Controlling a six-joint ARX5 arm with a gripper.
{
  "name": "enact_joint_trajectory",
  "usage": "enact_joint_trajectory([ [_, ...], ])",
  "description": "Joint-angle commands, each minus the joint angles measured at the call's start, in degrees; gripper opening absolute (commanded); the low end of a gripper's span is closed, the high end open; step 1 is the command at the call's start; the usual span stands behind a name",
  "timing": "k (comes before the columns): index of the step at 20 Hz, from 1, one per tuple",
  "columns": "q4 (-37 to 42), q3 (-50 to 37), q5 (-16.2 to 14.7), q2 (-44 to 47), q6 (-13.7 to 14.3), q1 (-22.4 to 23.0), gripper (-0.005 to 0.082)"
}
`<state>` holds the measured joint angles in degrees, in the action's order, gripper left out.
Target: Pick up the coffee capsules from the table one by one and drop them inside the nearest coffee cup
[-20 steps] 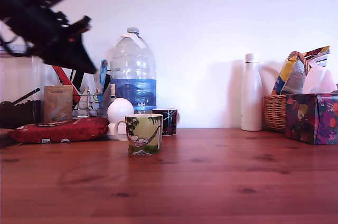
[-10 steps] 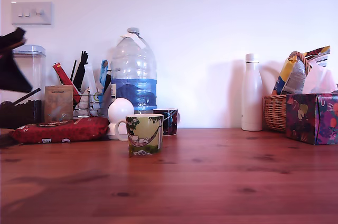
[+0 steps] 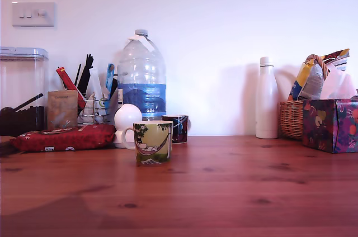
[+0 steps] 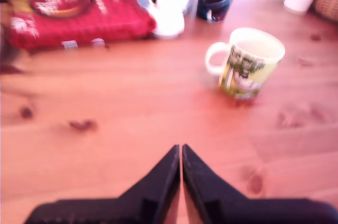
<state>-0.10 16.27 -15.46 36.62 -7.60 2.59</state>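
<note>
The coffee cup (image 3: 152, 142), cream and yellow-green with a hammock cartoon and a white handle, stands upright on the reddish-brown wooden table (image 3: 235, 192). In the wrist view, which is blurred, the same coffee cup (image 4: 251, 63) lies ahead of my gripper (image 4: 180, 148) and off to one side. The black fingers are pressed together with nothing visible between them, above bare table (image 4: 105, 102). The arm does not appear in the exterior view. No coffee capsules show in either view, and the inside of the cup is too blurred to read.
A dark patterned mug (image 3: 178, 128) and a white round object (image 3: 127, 119) stand just behind the cup. A red packet (image 3: 64, 137) lies at the exterior view's left. Behind are a large water bottle (image 3: 141, 77), a white bottle (image 3: 266, 98), a wicker basket (image 3: 293, 118) and a patterned box (image 3: 331, 125).
The dark arm, high at the exterior view's left a second ago, slid out past the left edge and no longer shows there. The cup and other objects have not moved.
</note>
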Motion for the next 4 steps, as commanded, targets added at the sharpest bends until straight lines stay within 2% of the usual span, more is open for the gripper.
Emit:
enact_joint_trajectory([
  [1,-2.03,-1.25,0.42,-3.41,-0.37,-0.07,-0.0019],
  [4,-5.22,-1.25,1.27,-9.20,-0.35,-0.07,-0.0019],
])
